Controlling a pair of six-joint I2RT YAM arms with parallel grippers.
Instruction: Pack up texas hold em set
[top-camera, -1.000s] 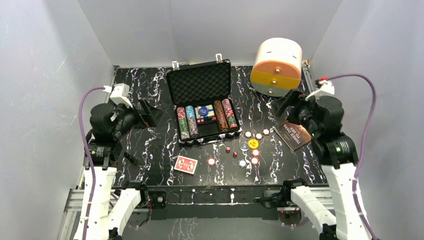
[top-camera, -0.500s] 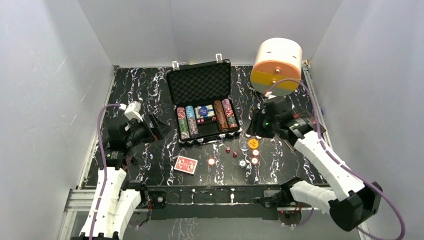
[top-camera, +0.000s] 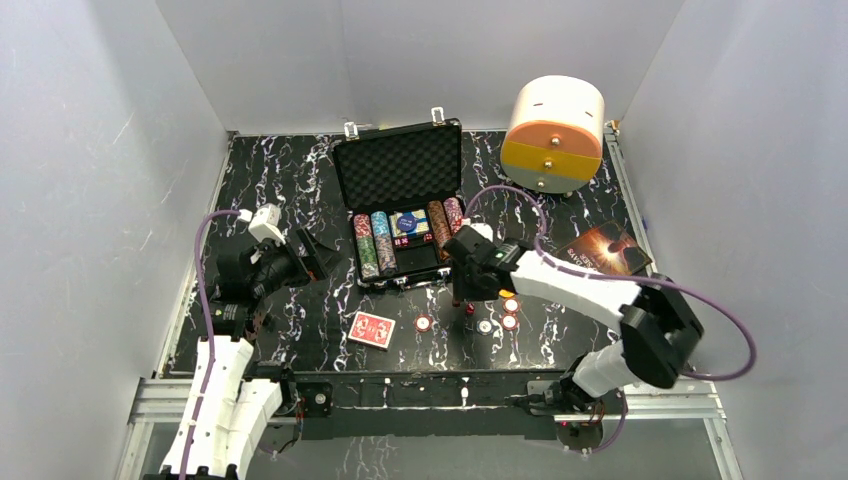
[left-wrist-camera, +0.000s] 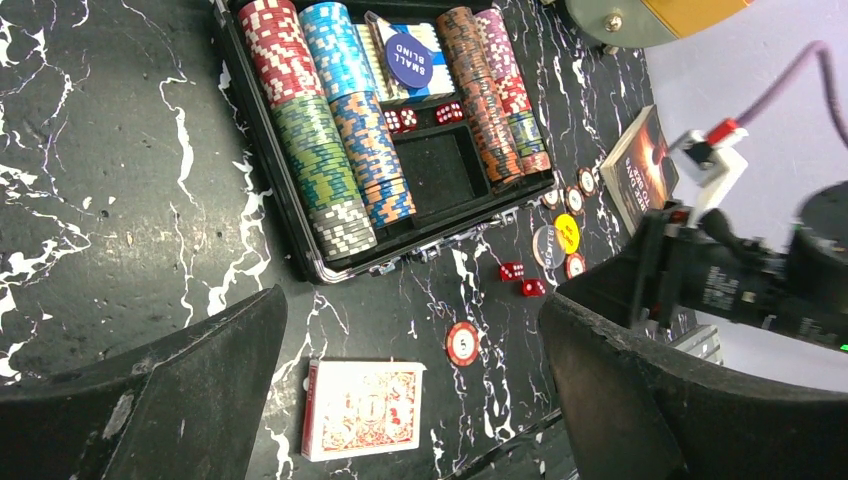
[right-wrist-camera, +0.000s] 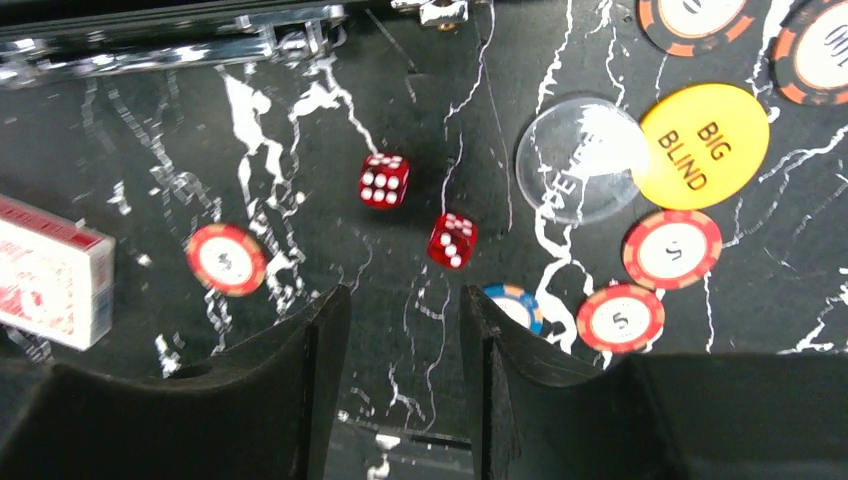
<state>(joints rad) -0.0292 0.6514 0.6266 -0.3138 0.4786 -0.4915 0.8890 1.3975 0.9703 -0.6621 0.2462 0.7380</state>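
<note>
Near edge of the table (top-camera: 300, 330): card deck (top-camera: 372, 329) lies flat, red back up, left of centre. Loose chips (top-camera: 424, 323) lie flat to its right, scattered, most of them apart from one another.

Right gripper (right-wrist-camera: 402, 300) sits low over the table among the loose chips. Its fingers are parted by a narrow gap and grasp nothing. Two red dice (right-wrist-camera: 384, 181) lie just ahead of its fingertips, close together but not touching. Right of them is the yellow disc (right-wrist-camera: 704, 146), marked BIG BLIND. Its edge meets a clear disc (right-wrist-camera: 583, 160); cannot tell which lies on top.

Left gripper (left-wrist-camera: 412, 300) is out to the left of the case, fingers spread wide, holding nothing.

Mid-table: briefcase (top-camera: 398, 170) is open, lid standing at the back with its foam lining showing. The base holds chip rows (left-wrist-camera: 320, 150) on edge along both sides. A blue disc (left-wrist-camera: 408, 60) and the dice in the case (left-wrist-camera: 402, 120) sit between them.

Far right: brown book (top-camera: 605, 248), lying flat. Beyond it, the white-and-orange drum box (top-camera: 555, 133).
</note>
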